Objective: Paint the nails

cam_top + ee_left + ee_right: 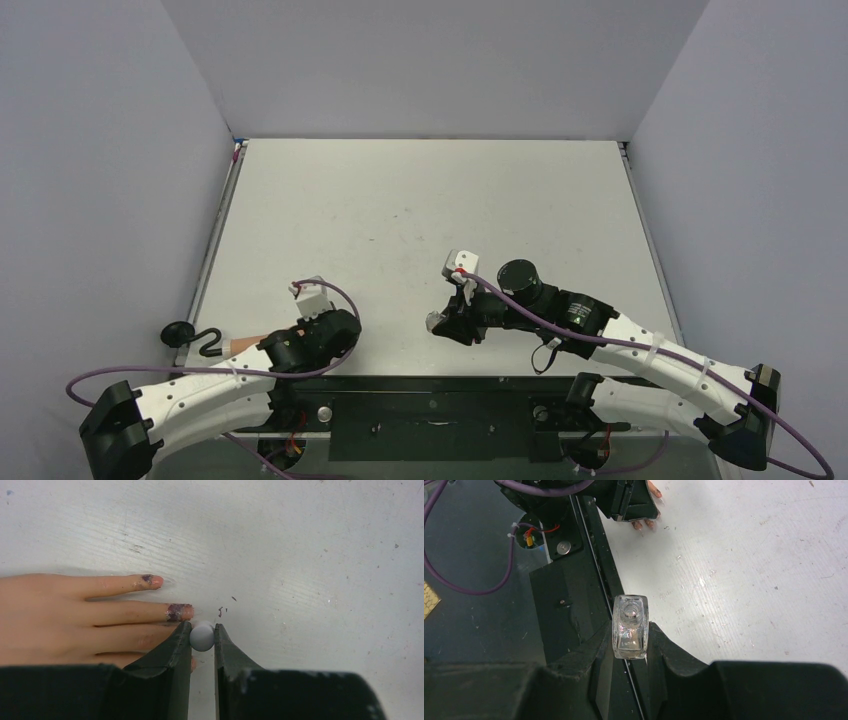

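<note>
Smearing is judged the main risk: the brush, hidden beneath the white cap (202, 636) clamped in the left fingers (176, 650), could stray onto skin. The uncapped clear bottle (629, 625), clamped in the right fingers (596, 655), could spill if tilted. The nails (175, 611), near left on the desk (300, 555), are blotchy purple-brown, with pigment overrunning the fake hand (60, 615) fingertips.

Scuffed pale table (420, 200), black knobbed hook (180, 333) at its left edge.

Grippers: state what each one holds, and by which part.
Left gripper: small white round cap, pinched by its sides. Right gripper: clear glass bottle, uncapped, clamped across its body.
</note>
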You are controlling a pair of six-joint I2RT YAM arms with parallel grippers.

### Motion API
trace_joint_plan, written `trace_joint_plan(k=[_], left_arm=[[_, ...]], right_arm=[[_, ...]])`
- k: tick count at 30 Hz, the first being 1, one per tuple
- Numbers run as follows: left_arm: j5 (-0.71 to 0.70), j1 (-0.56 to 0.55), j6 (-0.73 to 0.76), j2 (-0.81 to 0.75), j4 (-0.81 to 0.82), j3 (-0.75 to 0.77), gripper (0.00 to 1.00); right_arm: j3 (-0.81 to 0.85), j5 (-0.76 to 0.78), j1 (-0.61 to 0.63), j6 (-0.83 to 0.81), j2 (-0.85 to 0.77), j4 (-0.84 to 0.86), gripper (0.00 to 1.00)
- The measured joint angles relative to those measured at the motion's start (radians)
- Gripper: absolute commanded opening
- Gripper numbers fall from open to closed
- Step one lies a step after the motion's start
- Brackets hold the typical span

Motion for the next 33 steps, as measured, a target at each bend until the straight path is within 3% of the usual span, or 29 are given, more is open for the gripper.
trace_joint_plan(k=[33], left_arm=[[-0.002,0.0,-0.062,-0.089,-0.096,0.0,0.0]], right_arm=[[0.0,0.0,0.0,0.004,-0.005,0.0,0.0]])
